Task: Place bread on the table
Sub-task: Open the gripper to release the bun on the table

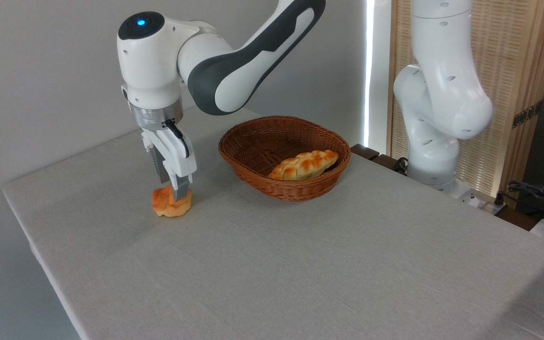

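A: One gripper, fingers opening around the bread, which sits on the table near its left edge.

B: So, the placing step (basket keeps its loaf); next, I judge, finish spreading the fingers and lift.

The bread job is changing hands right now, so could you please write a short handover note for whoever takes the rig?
Gripper: pointing straight down, fingers opening around the bread.
Bread: small orange bun, down on the table to the left of the wicker basket, apart from it. It appears to rest on the cloth.
Braided loaf: lying in the basket, untouched.
Done: the bun is out of the basket and at the table surface.
Left: finish opening the fingers, lift clear, and check that the bun stays put.
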### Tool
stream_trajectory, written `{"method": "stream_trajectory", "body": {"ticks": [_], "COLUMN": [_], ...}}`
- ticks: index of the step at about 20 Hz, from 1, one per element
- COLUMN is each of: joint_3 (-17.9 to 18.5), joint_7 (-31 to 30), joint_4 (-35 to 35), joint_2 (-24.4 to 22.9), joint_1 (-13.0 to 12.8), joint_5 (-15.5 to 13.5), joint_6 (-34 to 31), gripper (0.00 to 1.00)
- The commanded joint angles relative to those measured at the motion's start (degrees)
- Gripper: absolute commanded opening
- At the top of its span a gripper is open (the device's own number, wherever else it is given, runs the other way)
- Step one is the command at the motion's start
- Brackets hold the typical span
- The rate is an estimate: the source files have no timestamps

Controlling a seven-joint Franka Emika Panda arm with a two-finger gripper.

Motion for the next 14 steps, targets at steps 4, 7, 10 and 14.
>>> {"method": "stream_trajectory", "body": {"ticks": [4, 7, 10, 14], "joint_3": [-0.76, -3.82, -8.48, -9.2], "joint_7": [0.06, -0.03, 0.06, -0.2], "joint_4": [10.56, 15.58, 17.88, 19.02], "joint_2": [-0.97, -2.46, -5.88, -6.95], "joint_1": [7.27, 14.82, 20.63, 21.44], "joint_5": [0.12, 0.56, 7.56, 15.15], "joint_6": [-16.42, -23.2, -27.26, -29.03], "gripper": [1.0, 1.0, 1.0, 1.0]}}
